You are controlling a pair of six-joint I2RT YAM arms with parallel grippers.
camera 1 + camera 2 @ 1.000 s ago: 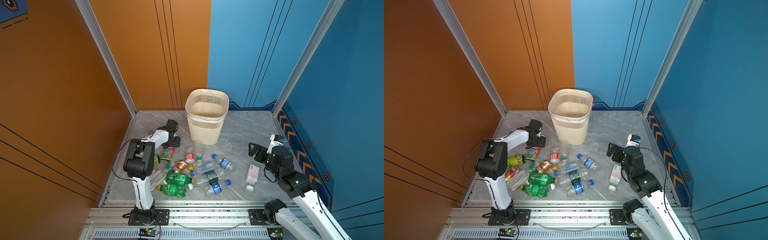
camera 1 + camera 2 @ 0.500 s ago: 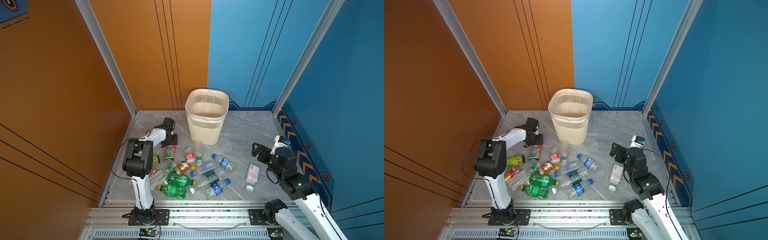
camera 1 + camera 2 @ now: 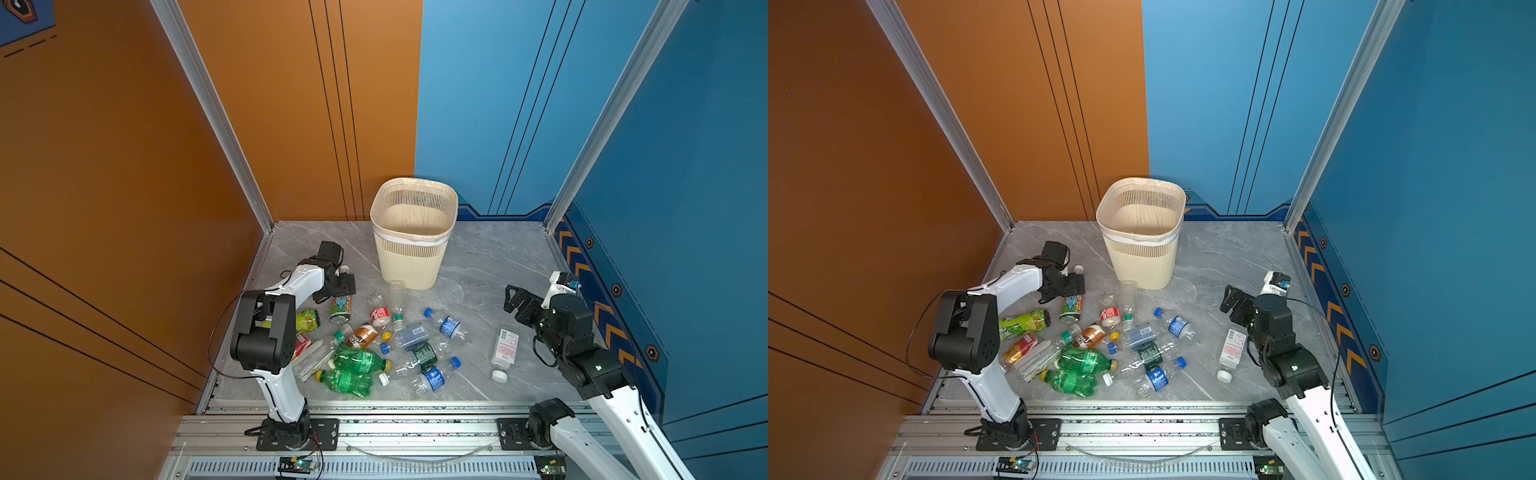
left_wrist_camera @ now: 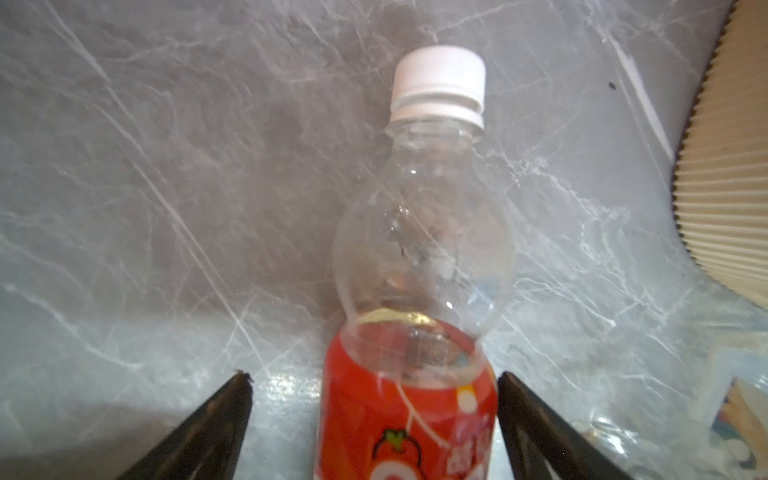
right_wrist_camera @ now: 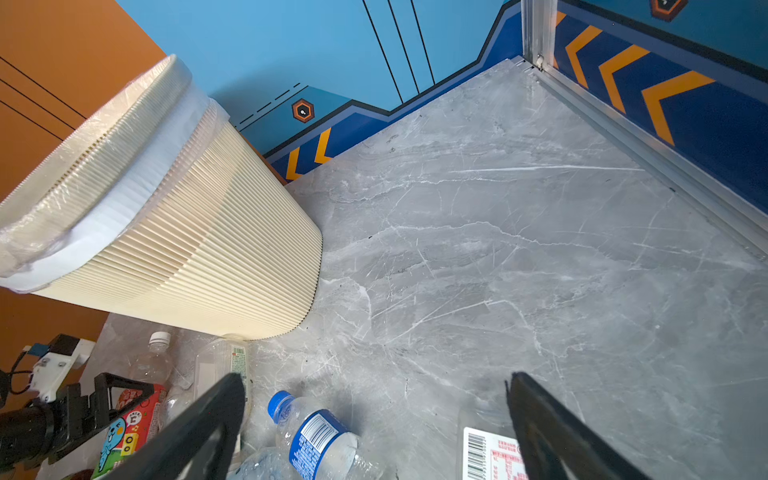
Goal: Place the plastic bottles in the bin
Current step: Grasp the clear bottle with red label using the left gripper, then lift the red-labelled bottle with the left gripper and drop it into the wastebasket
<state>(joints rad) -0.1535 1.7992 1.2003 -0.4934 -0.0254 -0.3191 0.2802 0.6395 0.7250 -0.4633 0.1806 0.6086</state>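
table: grey marble-look top point(image 3: 490, 257), orange and blue walls around it.
bin: cream, slatted, clear liner folded over the rim; upright at back centre of the table in both top views point(image 3: 409, 266) point(image 3: 1140, 262).
left gripper point(image 3: 334, 286) point(image 3: 1061, 286): low over the table, left of the bin; in its wrist view point(image 4: 374, 374) jaws spread to either side of the red-label bottle, one tip right at the label edge, the other clear of it, no pinch.
right gripper: raised on the right side, well apart from the pile point(image 3: 513, 297); jaws wide apart, nothing between them point(image 5: 374, 380).
plastic bottles: scattered heap on the table in front of the bin, mostly lying flat point(image 3: 374, 349) point(image 3: 1100, 345).
green bottles: two, side by side at the near edge of the heap point(image 3: 357, 361).
red-label bottle: lying flat, white cap pointing to the back wall, body between the left jaws point(image 4: 415, 249) point(image 3: 340, 303).
white-label bottle: alone, right of the heap, near the right arm point(image 3: 505, 351).
blue-label bottle: blue cap, lying flat point(image 5: 318, 436).
clear bottle: just beside the bin base point(image 3: 397, 297).
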